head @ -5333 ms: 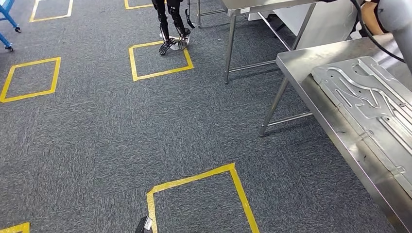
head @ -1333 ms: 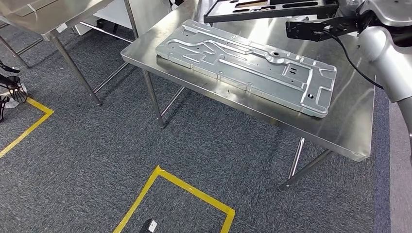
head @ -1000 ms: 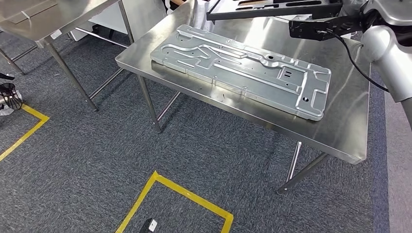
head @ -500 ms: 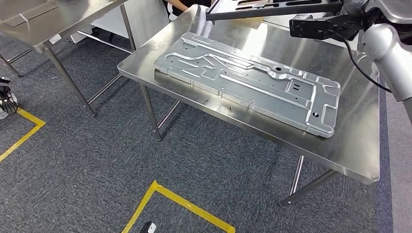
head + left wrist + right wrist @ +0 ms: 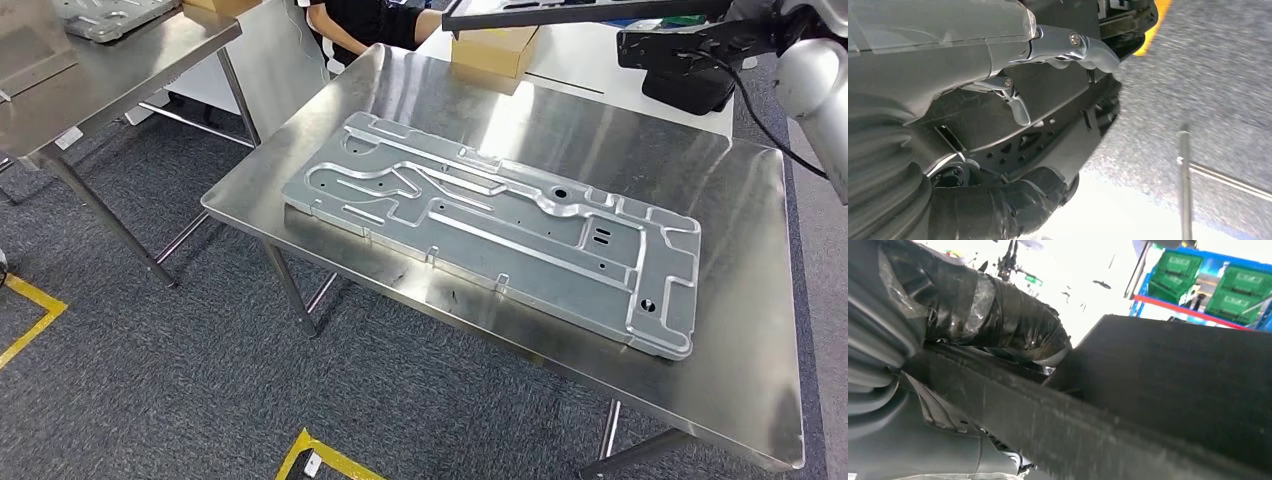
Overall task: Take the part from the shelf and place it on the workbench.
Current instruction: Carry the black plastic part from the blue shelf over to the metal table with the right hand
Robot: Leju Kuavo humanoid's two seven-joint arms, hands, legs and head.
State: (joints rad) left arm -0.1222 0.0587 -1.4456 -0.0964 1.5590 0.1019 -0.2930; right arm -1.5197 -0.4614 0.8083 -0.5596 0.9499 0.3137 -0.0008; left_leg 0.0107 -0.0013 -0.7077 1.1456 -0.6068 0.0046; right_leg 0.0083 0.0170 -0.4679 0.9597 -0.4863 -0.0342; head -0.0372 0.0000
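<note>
**Black part carried flat above the workbench**

While the black part [image 5: 580,12] hangs level at the top of the head view, above the far edge of the workbench [image 5: 740,400], it has not yet been set down. The left hand [image 5: 998,120] holds it from one side: in the left wrist view the metal fingers [image 5: 1083,47] hook over the perforated black panel and the thick taped thumb lies under it. The right hand [image 5: 973,315] grips the opposite side, its taped thumb pressed along the dark edge of the part; how the rest of that hand lies I cannot tell, since the part hides it.

By its looks the part is a wide, thin, stiff frame with cut-outs, probably light for its span but awkward, and likely to tip if one side lets go first. A hold on both sides, as now, seems the sound one. The smooth edge may slip against the tape, so an even squeeze matters.

A long silver stamped plate [image 5: 500,230] already lies across the middle of the workbench (ribbed and holed, and apparently metal). The bare steel behind the plate and at the right end looks like the safest landing spot. A cardboard box [image 5: 492,48] stands beyond the far edge, near a person in black [image 5: 370,20].
</note>
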